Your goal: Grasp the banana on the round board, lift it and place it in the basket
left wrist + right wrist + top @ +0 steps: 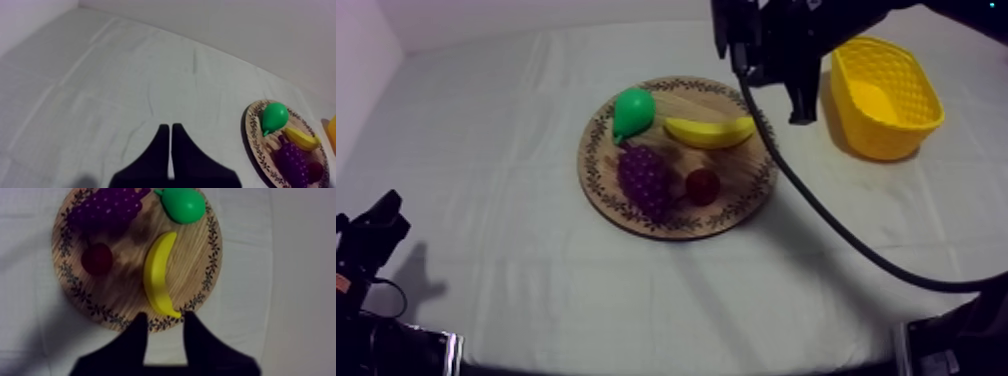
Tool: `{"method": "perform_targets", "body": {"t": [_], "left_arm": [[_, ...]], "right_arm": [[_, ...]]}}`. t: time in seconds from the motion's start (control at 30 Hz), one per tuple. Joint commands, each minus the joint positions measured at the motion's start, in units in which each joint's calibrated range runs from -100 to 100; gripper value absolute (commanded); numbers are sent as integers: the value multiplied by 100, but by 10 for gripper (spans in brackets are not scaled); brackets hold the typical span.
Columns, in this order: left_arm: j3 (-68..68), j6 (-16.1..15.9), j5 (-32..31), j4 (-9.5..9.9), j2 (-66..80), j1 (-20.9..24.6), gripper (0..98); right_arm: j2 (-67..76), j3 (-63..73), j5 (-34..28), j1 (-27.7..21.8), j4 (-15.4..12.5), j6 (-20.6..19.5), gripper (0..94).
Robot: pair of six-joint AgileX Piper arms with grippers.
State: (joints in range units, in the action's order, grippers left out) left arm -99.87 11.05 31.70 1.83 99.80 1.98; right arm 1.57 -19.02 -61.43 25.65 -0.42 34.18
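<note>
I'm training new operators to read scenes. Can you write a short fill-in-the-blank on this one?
The banana lies on the round wooden ____. The fingers of the right gripper are ____, with nothing between them. The fingers of the left gripper lie together, so it is ____.
Missing words: board; open; shut.

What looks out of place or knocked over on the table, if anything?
Nothing stands out. The banana, pear, grapes and small red fruit all lie on the wooden board; the yellow basket sits open side up beside it.
</note>
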Motion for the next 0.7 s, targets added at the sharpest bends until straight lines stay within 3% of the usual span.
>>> {"method": "perform_targets", "body": {"t": [0.0, 0.2, 0.67], "left_arm": [[-2, 1, -1, 0, 3, 1, 1], [-2, 1, -1, 0, 3, 1, 1], [-2, 1, -1, 0, 3, 1, 1]], "right_arm": [[-3, -55, 17, -1, 20, 52, 435], [-19, -74, -14, -59, 12, 144, 504], [-371, -284, 328, -16, 52, 138, 514]]}}
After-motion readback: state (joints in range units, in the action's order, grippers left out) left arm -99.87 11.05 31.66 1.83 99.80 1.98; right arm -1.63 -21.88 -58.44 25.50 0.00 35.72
